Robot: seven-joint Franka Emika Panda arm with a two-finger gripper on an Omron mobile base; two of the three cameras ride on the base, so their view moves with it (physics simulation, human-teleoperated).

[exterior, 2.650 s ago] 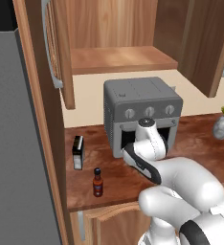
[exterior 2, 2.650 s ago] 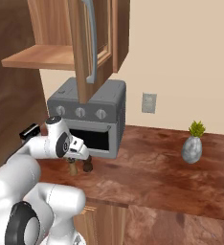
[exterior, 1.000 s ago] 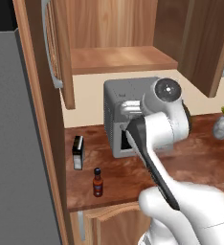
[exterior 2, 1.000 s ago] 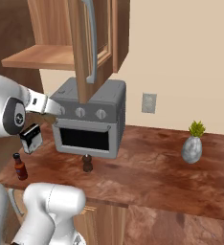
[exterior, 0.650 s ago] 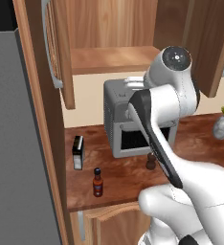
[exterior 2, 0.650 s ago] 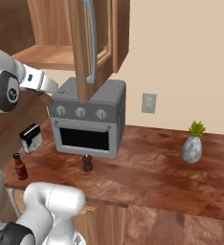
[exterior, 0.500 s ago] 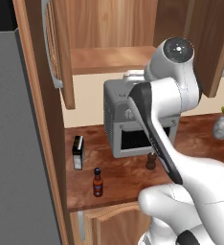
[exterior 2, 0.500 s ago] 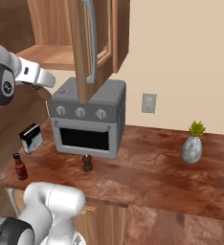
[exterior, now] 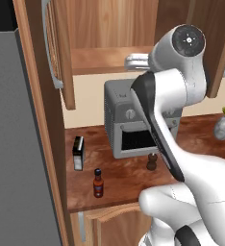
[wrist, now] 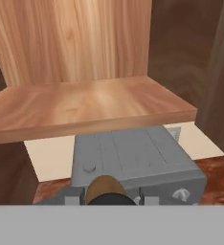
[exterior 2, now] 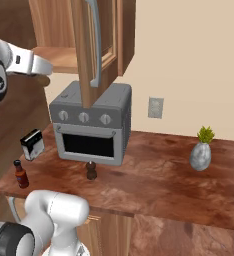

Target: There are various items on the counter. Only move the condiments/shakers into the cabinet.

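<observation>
My gripper [exterior: 131, 61] is raised to the front edge of the cabinet shelf [exterior: 100, 59], above the toaster oven. In the hand view the gripper [wrist: 109, 197] is shut on the tan shaker [wrist: 106, 184], whose rounded tan body and dark cap poke up between the fingers. The shelf [wrist: 85, 106] lies bare just ahead and slightly above. The dark pepper mill [exterior: 152, 162] stands on the counter [exterior 2: 154, 175] in front of the oven. Near the counter's front left stands the red sauce bottle [exterior: 98, 183].
The grey toaster oven [exterior 2: 91, 122] sits under the cabinet. A black-and-white box [exterior: 78, 152] stands left of it. Open cabinet doors with long grey handles [exterior 2: 95, 42] flank the shelf. A grey vase with a plant [exterior 2: 201, 152] is at the right.
The arm has swung upward from oven height to the shelf's front edge, carrying the shaker with it. The things on the counter have stayed put.
</observation>
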